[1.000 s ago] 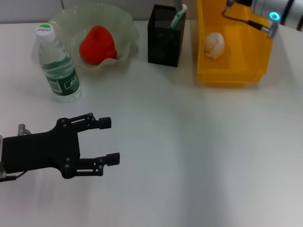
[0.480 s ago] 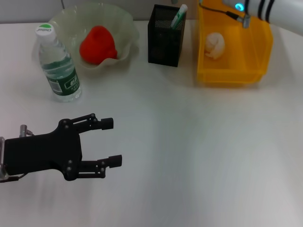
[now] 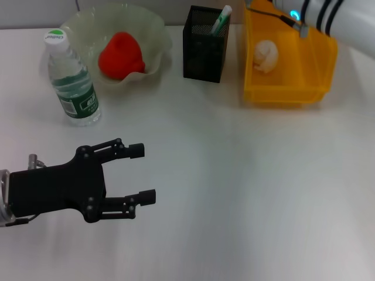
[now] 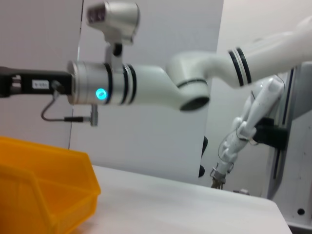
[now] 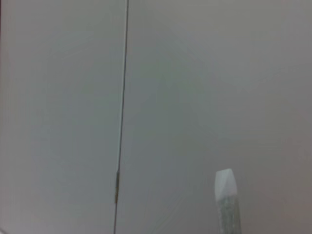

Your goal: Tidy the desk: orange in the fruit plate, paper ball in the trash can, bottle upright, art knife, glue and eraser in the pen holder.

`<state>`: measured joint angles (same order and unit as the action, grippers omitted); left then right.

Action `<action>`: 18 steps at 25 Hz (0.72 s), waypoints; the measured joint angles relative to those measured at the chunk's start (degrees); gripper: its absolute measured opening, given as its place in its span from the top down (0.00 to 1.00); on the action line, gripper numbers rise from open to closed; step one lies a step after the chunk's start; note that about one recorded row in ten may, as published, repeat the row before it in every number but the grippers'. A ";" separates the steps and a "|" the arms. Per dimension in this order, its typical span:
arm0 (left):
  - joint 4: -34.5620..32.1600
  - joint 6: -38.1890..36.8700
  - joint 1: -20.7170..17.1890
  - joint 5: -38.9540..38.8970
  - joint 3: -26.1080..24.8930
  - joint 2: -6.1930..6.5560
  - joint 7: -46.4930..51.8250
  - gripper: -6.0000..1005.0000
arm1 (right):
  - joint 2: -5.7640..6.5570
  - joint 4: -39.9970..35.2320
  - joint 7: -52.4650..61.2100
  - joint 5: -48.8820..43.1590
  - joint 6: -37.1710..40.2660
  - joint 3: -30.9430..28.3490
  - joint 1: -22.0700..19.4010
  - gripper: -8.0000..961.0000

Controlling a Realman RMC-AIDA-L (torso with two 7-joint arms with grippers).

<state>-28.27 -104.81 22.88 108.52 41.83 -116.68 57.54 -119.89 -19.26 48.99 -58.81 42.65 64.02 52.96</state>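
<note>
- Head view, nearest: the left gripper (image 3: 143, 174) hangs low over the bare table (image 3: 246, 193) at the near left, its two black fingers spread wide with nothing between them.
- No task thing lies near those jaws; the closest, the bottle (image 3: 71, 80), stands well apart beyond them.
- The bottle is upright at the far left, cap on, just beside the plate (image 3: 153, 35). Its dark green label carries white print too small to read; the cap top shows a green mark with lettering I cannot make out.
- The orange (image 3: 121, 54) sits inside the pale-green wavy plate.
- To the right of the plate stands the black mesh holder (image 3: 204, 55). A green-and-white stick (image 3: 221, 20) leans out of its far right corner; what else is inside cannot be told.
- Right of the holder is the yellow bin (image 3: 293, 82), with the paper ball (image 3: 265, 55) lying inside against its left wall.
- The right arm (image 3: 328, 14) reaches in above the bin's far edge, white with black bands and a cyan light. Its gripper is past the top edge in the head view, so whether its jaws are open or closed cannot be told.
- Left wrist view: the same white arm with its cyan light stretches above a corner of the yellow bin; a small label on its dark end is unreadable.
- Right wrist view: only a grey wall and the white tip of the stick show.
</note>
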 joint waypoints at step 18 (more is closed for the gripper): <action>0.06 -0.01 -0.12 -2.77 -1.16 -0.25 6.88 0.14 | 0.01 12.92 -21.03 14.77 7.00 0.80 2.05 0.82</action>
<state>-28.21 -104.81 22.75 105.74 40.68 -116.93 64.42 -119.88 -6.34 27.97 -44.04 49.64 64.82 55.01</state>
